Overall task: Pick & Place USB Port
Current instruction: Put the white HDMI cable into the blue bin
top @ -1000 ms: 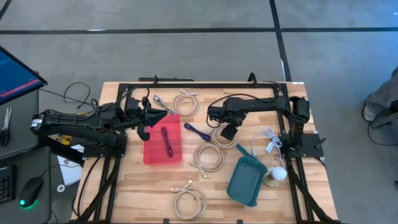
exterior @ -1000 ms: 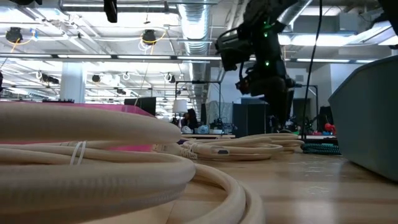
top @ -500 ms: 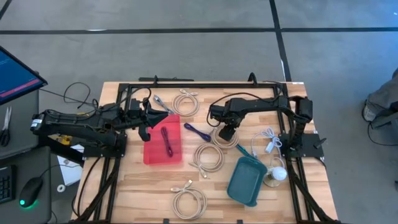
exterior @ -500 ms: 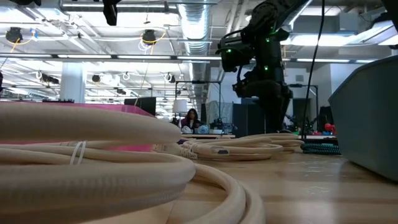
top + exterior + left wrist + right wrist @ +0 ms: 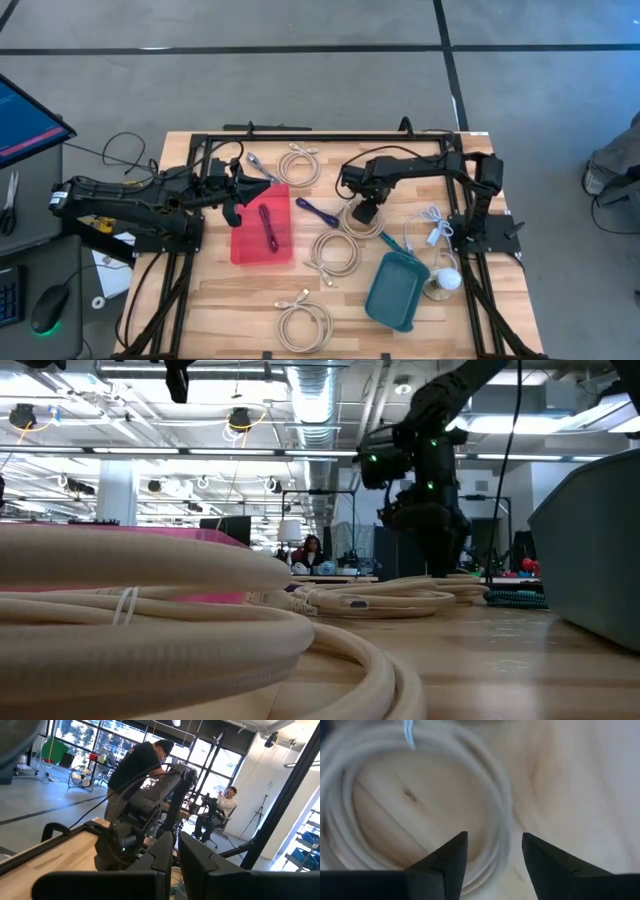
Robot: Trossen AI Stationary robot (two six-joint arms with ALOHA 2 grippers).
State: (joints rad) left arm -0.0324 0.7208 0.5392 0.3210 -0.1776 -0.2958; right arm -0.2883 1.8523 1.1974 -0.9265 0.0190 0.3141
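The right pincer (image 5: pixel 366 212) hangs low with its fingers parted over a cream cable coil (image 5: pixel 352 220), hemmed by the purple cable (image 5: pixel 316 211) on one side and the white adapter lead (image 5: pixel 432 226) on the other, with another cream coil (image 5: pixel 335 254) and the teal bin (image 5: pixel 397 290) towards the front. The left pincer (image 5: pixel 232 187) sits at the red tray (image 5: pixel 246 249), its fingers closed, with a silver plug (image 5: pixel 258 165) and a further coil (image 5: pixel 299 162) close behind. Bare worktop (image 5: pixel 225 300) lies open at the front left, up to the coil (image 5: pixel 304 322) by the front edge.
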